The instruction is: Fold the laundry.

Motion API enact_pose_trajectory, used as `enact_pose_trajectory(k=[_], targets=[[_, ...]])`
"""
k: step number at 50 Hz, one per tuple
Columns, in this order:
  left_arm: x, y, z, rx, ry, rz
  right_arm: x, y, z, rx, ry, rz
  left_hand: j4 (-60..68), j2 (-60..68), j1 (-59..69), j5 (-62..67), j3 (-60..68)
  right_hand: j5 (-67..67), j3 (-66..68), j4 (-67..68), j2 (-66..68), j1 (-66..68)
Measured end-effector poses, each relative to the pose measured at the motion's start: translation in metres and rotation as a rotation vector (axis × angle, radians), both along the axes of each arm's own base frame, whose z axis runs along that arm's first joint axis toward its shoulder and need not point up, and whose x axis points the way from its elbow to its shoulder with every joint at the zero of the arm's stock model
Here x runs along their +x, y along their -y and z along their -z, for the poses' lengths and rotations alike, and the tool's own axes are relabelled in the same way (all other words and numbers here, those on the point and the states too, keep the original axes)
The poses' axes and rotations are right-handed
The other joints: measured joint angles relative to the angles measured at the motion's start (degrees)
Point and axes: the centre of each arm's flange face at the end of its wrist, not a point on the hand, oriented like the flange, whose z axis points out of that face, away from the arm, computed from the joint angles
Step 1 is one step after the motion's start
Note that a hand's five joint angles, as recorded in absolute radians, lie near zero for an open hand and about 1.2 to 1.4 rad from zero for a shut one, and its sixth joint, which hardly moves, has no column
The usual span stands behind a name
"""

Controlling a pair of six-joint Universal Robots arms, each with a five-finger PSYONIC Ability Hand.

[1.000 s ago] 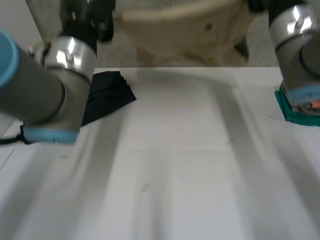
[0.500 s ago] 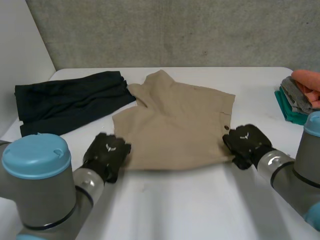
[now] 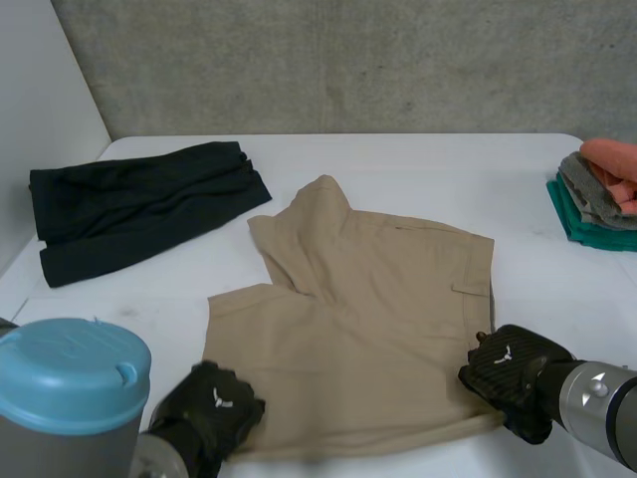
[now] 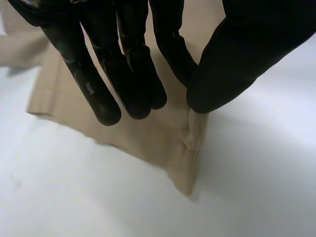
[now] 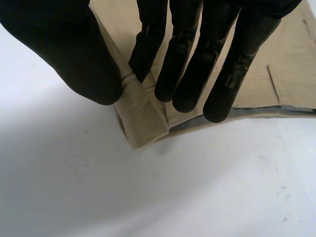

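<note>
Tan shorts (image 3: 368, 319) lie spread on the white table (image 3: 418, 169), their near edge close to me. My left hand (image 3: 211, 410) pinches the near left corner of the shorts (image 4: 190, 143) between thumb (image 4: 232, 64) and fingers (image 4: 128, 74). My right hand (image 3: 510, 373) pinches the near right corner of the shorts (image 5: 143, 123) between thumb (image 5: 74, 54) and fingers (image 5: 197, 64). Both hands sit low at the table.
A folded black garment (image 3: 139, 204) lies at the far left of the table. A stack of folded clothes (image 3: 597, 194), green, grey and orange, sits at the far right edge. A grey wall stands behind the table.
Both hands have pulled the shorts toward me across the table, and the cloth now lies nearer the front edge. Earlier the arms were raised, with the shorts hanging high.
</note>
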Motion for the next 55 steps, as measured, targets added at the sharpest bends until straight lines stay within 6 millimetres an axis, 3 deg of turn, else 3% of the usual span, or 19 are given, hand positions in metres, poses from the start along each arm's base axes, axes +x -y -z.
enact_pose_trajectory(k=[13, 16, 17, 20, 29, 41, 43, 48, 49, 50, 51, 52, 54, 55], targets=[[-0.017, 0.053, -0.017, -0.218, -0.194, -0.076, 0.007, 0.027, 0.0, -0.157, 0.128, 0.085, -1.03, -1.24, -0.4, -0.41, -0.85, 0.0, 0.0, 0.0, 0.0, 0.0], [-0.018, 0.063, -0.02, -0.257, -0.228, -0.097, 0.009, 0.032, -0.002, -0.175, 0.171, 0.111, -21.72, -21.6, -20.83, -19.79, -21.04, 0.0, 0.0, 0.0, 0.0, 0.0], [-0.017, 0.064, -0.02, -0.26, -0.231, -0.099, 0.009, 0.033, -0.002, -0.176, 0.175, 0.114, -21.72, -21.6, -20.83, -19.79, -21.04, 0.0, 0.0, 0.0, 0.0, 0.0], [-0.015, 0.066, -0.019, -0.256, -0.229, -0.112, 0.01, 0.035, -0.001, -0.17, 0.2, 0.135, -46.55, -46.68, -45.88, -44.73, -45.41, 0.0, 0.0, 0.0, 0.0, 0.0], [-0.001, 0.055, -0.011, -0.138, -0.187, -0.164, 0.011, 0.039, 0.011, -0.134, 0.209, 0.157, -55.23, -55.1, -51.6, -53.62, -54.28, 0.45, 0.0, 0.0, 0.0, 0.0], [0.01, 0.043, -0.007, 0.009, -0.224, -0.26, 0.011, 0.043, 0.014, -0.149, 0.209, 0.163, -54.34, -53.95, -50.71, -52.69, -53.56, 0.52, 0.0, 0.0, 0.0, 0.0], [0.01, 0.044, -0.006, 0.011, -0.226, -0.264, 0.01, 0.044, 0.014, -0.156, 0.209, 0.166, -45.21, -45.02, -40.94, -43.36, -44.83, 0.52, 0.0, 0.0, 0.0, 0.0], [0.01, 0.047, -0.005, 0.005, -0.229, -0.268, 0.01, 0.045, 0.014, -0.162, 0.208, 0.172, -35.51, -34.63, -31.27, -33.8, -34.32, -1.45, -2.19, -2.26, -2.02, -1.76], [0.008, 0.052, -0.004, -0.007, -0.235, -0.269, 0.009, 0.044, 0.015, -0.159, 0.206, 0.176, -17.46, -17.52, -10.83, -16.09, -17.47, -10.46, -12.61, -12.86, -12.29, -9.98], [0.008, 0.053, -0.003, -0.01, -0.237, -0.269, 0.009, 0.044, 0.015, -0.157, 0.206, 0.177, -17.46, -17.52, -10.83, -16.09, -17.47, -10.46, -12.61, -12.86, -12.29, -9.98], [0.005, 0.057, -0.001, -0.024, -0.245, -0.269, 0.009, 0.043, 0.015, -0.15, 0.208, 0.183, -6.85, -6.79, -0.2, -5.51, -6.91, -15.03, -17.59, -17.84, -18.05, -13.94], [0.005, 0.057, -0.001, -0.024, -0.245, -0.269, 0.009, 0.043, 0.015, -0.15, 0.208, 0.183, -6.85, -6.79, -0.2, -5.51, -6.91, -15.03, -17.59, -17.84, -18.05, -13.94], [0.001, 0.066, 0.002, -0.052, -0.257, -0.265, 0.008, 0.041, 0.015, -0.126, 0.22, 0.204, -0.48, -0.42, 1.13, -1.42, -0.54, -35.66, -37.5, -37.68, -37.06, -29.77], [0.0, 0.068, 0.002, -0.056, -0.258, -0.264, 0.008, 0.041, 0.015, -0.122, 0.222, 0.208, -0.48, -0.42, 1.13, -1.42, -0.54, -36.18, -37.99, -38.12, -37.5, -30.11]])
